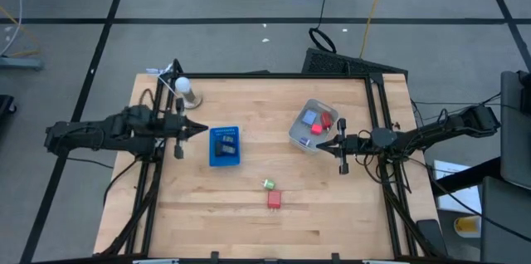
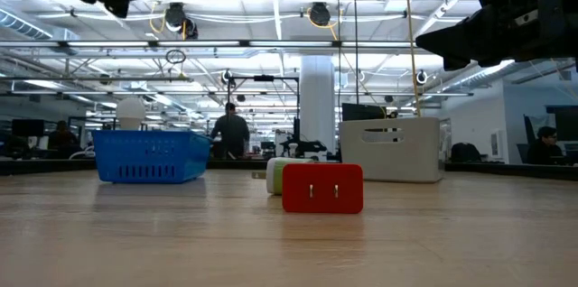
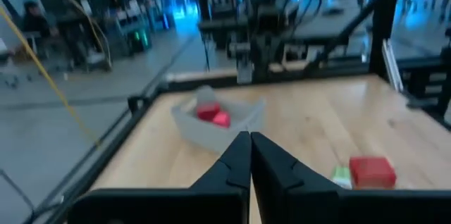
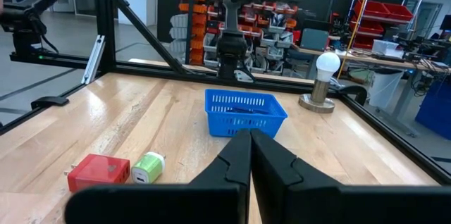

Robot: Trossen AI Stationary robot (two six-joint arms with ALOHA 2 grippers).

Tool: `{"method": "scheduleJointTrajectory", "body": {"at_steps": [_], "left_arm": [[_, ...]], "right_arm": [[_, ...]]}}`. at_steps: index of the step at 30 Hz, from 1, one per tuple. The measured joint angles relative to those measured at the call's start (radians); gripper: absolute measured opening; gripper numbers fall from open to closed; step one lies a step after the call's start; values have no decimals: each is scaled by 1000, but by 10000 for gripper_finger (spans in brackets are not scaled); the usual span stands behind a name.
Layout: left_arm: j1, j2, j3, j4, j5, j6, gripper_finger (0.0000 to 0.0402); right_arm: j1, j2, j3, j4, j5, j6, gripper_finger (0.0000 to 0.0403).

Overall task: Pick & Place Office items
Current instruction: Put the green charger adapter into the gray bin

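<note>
Bare tabletop (image 1: 332, 206) is lying open across the near half, broken only by the red block (image 1: 274, 200) and the green piece (image 1: 268, 184) sitting just beside each other. The blue basket (image 1: 224, 146), grey tub (image 1: 314, 126) and lamp (image 1: 184, 88) are standing farther back.

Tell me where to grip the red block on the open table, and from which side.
Probably from straight above, closing on two opposite flat sides of the red block. It lies flat and boxy. The green piece sits close beside one edge, so pinch across the other pair of sides.
</note>
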State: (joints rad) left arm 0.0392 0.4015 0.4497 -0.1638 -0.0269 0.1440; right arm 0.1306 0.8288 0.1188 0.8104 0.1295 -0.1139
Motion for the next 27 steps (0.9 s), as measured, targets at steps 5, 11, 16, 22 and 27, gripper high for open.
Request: {"method": "scheduleJointTrajectory", "body": {"at_steps": [5,11,16,22,27], "left_arm": [[-2,-73,-140,187,-1,-13,12],[-2,-88,-295,353,-37,19,9],[-2,-89,-373,440,-44,10,3],[-1,-88,-438,453,-44,-6,11],[0,-81,-437,447,-44,-27,3]], "right_arm": [[0,0,0,0,0,-1,0],[0,11,0,0,0,-2,0],[0,25,0,0,0,-2,0],[0,26,0,0,0,-3,0],[0,26,0,-2,0,-3,0]]}}
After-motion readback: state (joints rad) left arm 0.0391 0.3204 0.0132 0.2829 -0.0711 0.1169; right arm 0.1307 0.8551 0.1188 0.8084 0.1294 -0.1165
